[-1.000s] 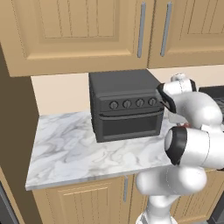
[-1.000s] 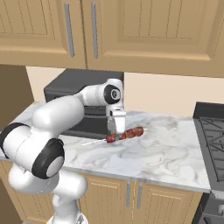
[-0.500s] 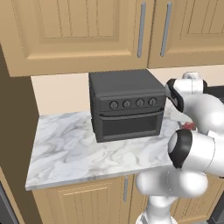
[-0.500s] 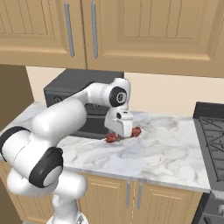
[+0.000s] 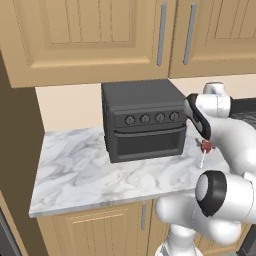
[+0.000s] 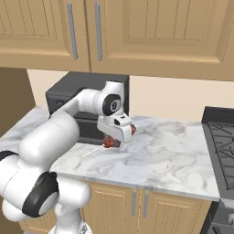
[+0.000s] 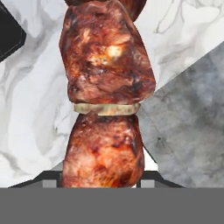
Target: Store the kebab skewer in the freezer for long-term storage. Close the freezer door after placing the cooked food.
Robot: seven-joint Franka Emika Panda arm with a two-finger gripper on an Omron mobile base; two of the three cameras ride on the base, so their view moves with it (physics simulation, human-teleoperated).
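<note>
My gripper (image 6: 117, 136) is shut on the kebab skewer (image 6: 109, 142), whose red-brown meat chunks stick out on both sides of the fingers. Its thin pale stick slants down to the left, just above the marble counter (image 6: 173, 155). In the left base view the gripper (image 5: 204, 136) hangs to the right of the black oven, with the kebab skewer (image 5: 205, 146) under it. The hand view has the meat chunks (image 7: 107, 74) close up, covering the fingertips. The freezer and the freezer door are out of view.
A black countertop oven (image 5: 142, 120) with knobs stands at the back of the counter, right behind my hand (image 6: 73, 98). Wooden cabinets hang overhead. A dark stove (image 6: 221, 137) borders the counter on the right; a brown panel closes the left end.
The gripper has lifted the kebab skewer off the counter and tilted, turning the skewer from lying flat to slanting. The hand has risen slightly in front of the oven.
</note>
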